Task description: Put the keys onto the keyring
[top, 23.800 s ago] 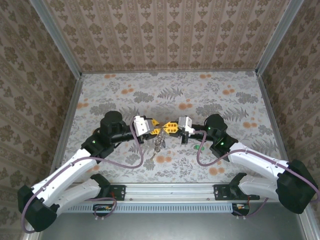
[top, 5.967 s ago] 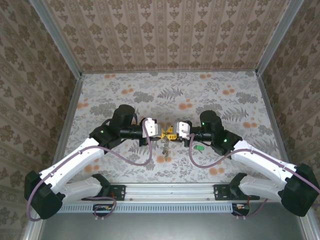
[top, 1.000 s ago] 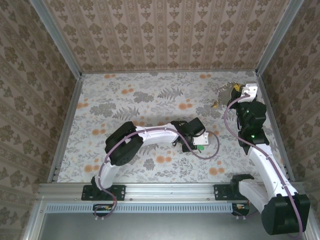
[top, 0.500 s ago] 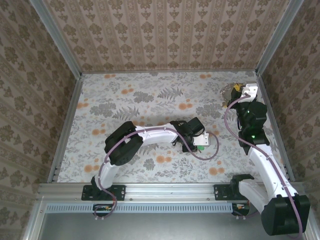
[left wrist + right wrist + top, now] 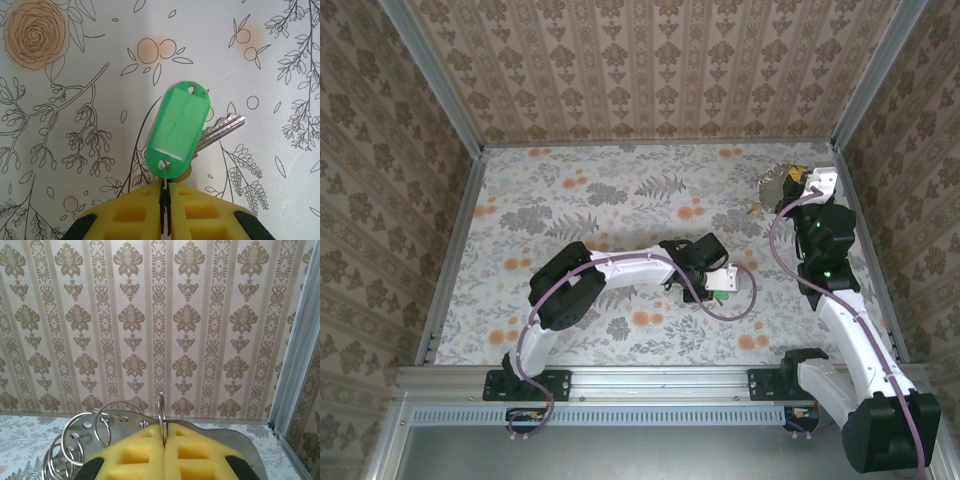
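Observation:
A green-tagged key (image 5: 180, 127) lies flat on the flowered table, its silver blade (image 5: 220, 127) poking out to the right from under the tag. My left gripper (image 5: 165, 187) is part open around the small wire loop (image 5: 164, 172) threaded through the tag's near hole. From above, that gripper (image 5: 718, 282) sits right of centre by the green key (image 5: 721, 293). My right gripper (image 5: 162, 432) is shut on a thin metal keyring (image 5: 161, 407) standing edge-on, raised in the back right corner (image 5: 798, 180). No blue-headed key is in sight.
A curved metal plate (image 5: 240, 437) with several wire rings (image 5: 107, 425) hooked through its holes lies behind the right pads, seen from above by the corner (image 5: 775, 182). The patterned back wall and the right metal rail (image 5: 860, 230) stand close to the right arm.
Six seconds ago both grippers met at the table's centre; the right arm now stands in the back right corner and the left reaches right. Over the last second almost nothing has moved.

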